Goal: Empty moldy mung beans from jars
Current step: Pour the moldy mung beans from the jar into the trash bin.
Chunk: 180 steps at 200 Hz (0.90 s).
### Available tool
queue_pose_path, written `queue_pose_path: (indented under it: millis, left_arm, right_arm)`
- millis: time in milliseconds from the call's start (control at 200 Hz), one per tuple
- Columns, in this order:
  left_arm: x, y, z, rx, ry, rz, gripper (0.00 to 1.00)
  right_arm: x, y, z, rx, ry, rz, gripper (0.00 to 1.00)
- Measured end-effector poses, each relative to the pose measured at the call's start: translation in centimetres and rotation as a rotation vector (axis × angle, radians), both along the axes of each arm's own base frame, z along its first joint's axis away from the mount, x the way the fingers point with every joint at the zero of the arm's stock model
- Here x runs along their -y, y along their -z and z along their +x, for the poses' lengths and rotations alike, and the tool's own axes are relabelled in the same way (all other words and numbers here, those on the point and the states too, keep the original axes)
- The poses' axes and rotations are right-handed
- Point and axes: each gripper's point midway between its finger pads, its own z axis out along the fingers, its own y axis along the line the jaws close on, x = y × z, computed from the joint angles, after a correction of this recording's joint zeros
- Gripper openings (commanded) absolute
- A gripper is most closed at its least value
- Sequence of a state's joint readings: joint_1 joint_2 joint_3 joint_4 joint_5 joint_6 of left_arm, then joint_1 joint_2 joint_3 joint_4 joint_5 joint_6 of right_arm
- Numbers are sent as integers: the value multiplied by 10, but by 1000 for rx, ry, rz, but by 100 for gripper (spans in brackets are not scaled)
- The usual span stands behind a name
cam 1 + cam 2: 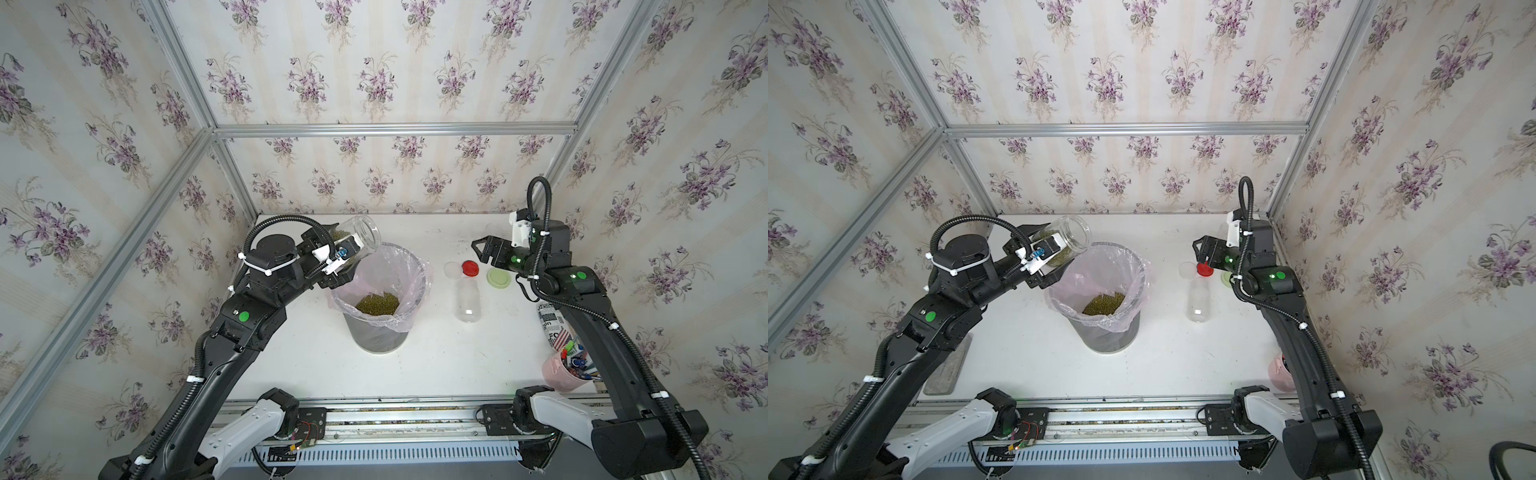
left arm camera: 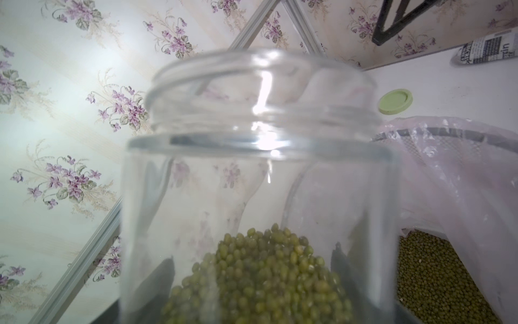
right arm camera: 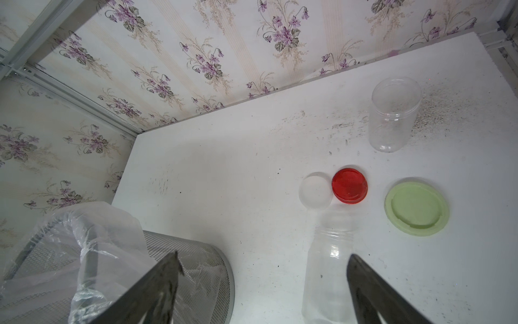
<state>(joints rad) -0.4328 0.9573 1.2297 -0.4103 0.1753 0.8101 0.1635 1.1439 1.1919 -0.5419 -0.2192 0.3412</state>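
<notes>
My left gripper (image 1: pixel 341 254) is shut on a clear lidless jar (image 1: pixel 362 237), held tilted over the back left rim of the grey mesh bin (image 1: pixel 379 337). Mung beans (image 2: pixel 258 280) lie heaped in the jar's lower part, between my dark fingers (image 2: pixel 339 262). More beans (image 1: pixel 377 303) lie in the bin's pinkish liner. My right gripper (image 1: pixel 478 251) hangs open and holds nothing, above an empty jar (image 3: pixel 328 275) lying on its side. Another empty jar (image 3: pixel 395 115) stands upright at the back right. White (image 3: pixel 315 190), red (image 3: pixel 349 185) and pale green (image 3: pixel 416 209) lids lie on the table.
A printed black-and-white can (image 1: pixel 550 322) lies and a pink cup of pens (image 1: pixel 567 370) stands at the right edge under my right arm. Papered walls close the table at the back and both sides. Fine dust lies around the upright jar.
</notes>
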Motion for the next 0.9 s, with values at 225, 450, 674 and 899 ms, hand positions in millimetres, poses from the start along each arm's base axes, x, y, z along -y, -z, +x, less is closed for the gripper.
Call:
queue_pose_path:
  millis: [225,450,674,899]
  left_arm:
    - [4,11,-7,42,81,150,0]
    - [4,18,-4,74,117,266,0]
    - [2,21,-4,104,139,344,0]
    - [-1,21,-4,144,152,409,0]
  right_arm:
    - [-2,-1,0,1,-10,4,90]
    - [-4,-2,1,2,-16,4,90]
    - [-4,-3,0,4,-19,4,90]
    - [-5,-4,0,9,-20,6,90]
